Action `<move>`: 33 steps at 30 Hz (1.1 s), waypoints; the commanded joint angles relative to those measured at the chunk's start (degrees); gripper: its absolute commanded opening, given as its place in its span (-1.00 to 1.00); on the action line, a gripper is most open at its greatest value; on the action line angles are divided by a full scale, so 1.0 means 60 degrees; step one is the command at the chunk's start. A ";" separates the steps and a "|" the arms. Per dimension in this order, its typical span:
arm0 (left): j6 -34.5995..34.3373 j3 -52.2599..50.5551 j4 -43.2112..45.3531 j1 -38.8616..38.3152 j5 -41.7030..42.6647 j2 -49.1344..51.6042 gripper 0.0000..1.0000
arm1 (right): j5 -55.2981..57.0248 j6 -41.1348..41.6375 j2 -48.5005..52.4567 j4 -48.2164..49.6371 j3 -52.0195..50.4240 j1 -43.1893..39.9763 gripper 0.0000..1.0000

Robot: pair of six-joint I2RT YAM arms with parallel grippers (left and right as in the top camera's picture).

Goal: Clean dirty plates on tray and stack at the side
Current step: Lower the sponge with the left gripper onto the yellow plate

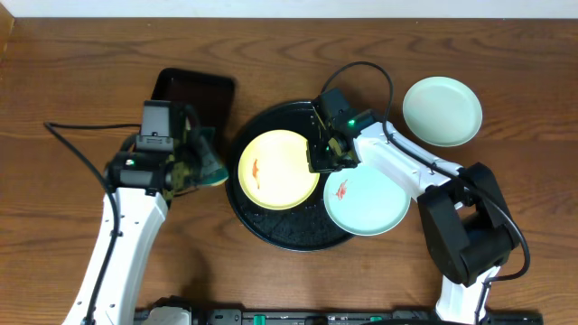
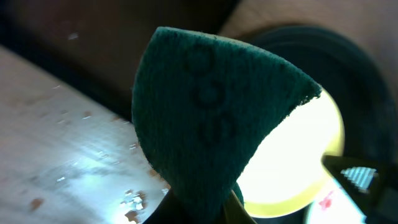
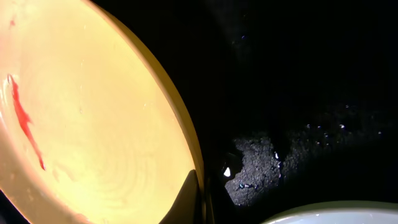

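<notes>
Your left pincer (image 1: 200, 163) clamps a green sponge (image 2: 211, 118). Your right pincer (image 1: 323, 156) sits at the yellow plate (image 1: 280, 171) rim; it is shut.

A: Setting? Quick.
B: Robot lab bench, I'd call it. I'm driving a left arm (image 1: 117, 244) and a right arm (image 1: 461, 226) on a wood-grain tabletop (image 1: 72, 63). Black mounting hardware (image 1: 271, 317) along the near edge, a cable (image 1: 361, 63) looping loose, plain pale wall (image 1: 289, 7) behind.
A: Kitchen?
B: Can't tell; my views stop at the bench.
</notes>
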 commanded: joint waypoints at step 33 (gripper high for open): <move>-0.1727 -0.0127 0.2973 -0.2430 0.0750 0.5020 -0.83 | 0.0798 -0.0466 -0.0051 -0.0393 -0.0044 -0.0015 -0.97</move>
